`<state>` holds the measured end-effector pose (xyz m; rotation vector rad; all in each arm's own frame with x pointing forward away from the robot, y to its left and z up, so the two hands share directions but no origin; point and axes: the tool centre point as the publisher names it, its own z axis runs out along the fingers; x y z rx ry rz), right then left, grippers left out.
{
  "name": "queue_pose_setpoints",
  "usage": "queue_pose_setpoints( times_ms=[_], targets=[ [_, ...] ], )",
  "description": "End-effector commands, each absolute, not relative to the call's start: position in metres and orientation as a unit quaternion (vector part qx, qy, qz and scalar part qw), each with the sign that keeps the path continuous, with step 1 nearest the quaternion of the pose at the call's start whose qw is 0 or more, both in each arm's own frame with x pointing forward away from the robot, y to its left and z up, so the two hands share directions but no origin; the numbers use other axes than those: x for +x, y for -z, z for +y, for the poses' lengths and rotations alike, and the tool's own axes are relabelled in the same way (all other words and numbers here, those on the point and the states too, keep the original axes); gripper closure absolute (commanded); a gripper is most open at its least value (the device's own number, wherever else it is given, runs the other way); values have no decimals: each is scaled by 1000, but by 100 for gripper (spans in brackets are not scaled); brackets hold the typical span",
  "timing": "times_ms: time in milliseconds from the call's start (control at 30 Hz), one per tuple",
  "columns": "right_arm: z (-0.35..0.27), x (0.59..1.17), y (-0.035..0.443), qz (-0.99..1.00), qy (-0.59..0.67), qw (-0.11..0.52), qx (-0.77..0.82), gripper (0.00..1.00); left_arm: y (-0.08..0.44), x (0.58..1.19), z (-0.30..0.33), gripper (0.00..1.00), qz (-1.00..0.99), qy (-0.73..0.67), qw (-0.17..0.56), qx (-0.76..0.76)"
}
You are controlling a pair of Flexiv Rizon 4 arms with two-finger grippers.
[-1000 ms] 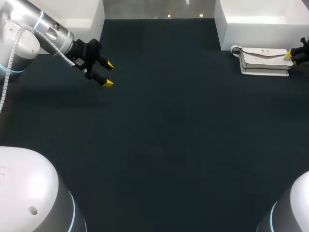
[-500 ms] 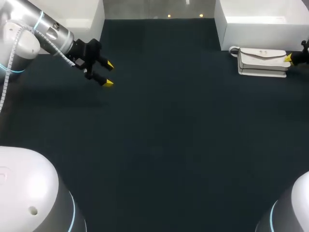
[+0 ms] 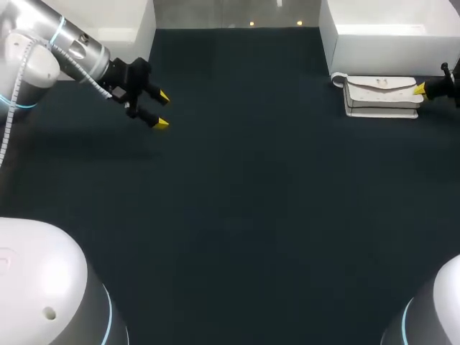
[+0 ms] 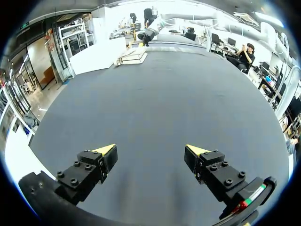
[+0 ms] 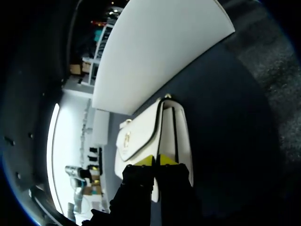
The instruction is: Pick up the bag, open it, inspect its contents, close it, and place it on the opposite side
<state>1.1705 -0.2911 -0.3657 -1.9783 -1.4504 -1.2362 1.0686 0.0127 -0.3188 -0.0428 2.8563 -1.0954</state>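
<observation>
A white flap handbag (image 3: 381, 95) of smooth leather-look material sits at the far right corner of the dark worktop (image 3: 251, 201), just beside a tall white box (image 3: 388, 43). The right gripper (image 3: 419, 90) has its fingers almost fully together and appears to pinch only the thin edge at the handbag's right end. The left gripper (image 3: 162, 109) hangs over the far left part of the worktop with its fingers spread wide and nothing between them.

To my eye that narrow hold is the weak spot. If the handbag is lifted from one end, it may swing, sag or slide out. It could also catch on the box wall beside it. The other arm is too far off to steady it.

I see a small gold clasp (image 5: 127, 138) on the flap, but no writing I can read.
</observation>
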Motion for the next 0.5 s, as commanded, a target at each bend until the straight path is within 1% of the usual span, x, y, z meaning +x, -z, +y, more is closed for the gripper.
queue_pose_setpoints(
  times_ms=[33,500],
  targets=[
    [-286,1173,365,-597,331,334,-650,100,320,1069,13,0,932,359,42,-14],
    [-238,1151,366,-591,345,329,-651,100,320,1069,13,0,932,359,42,-14]
  ],
)
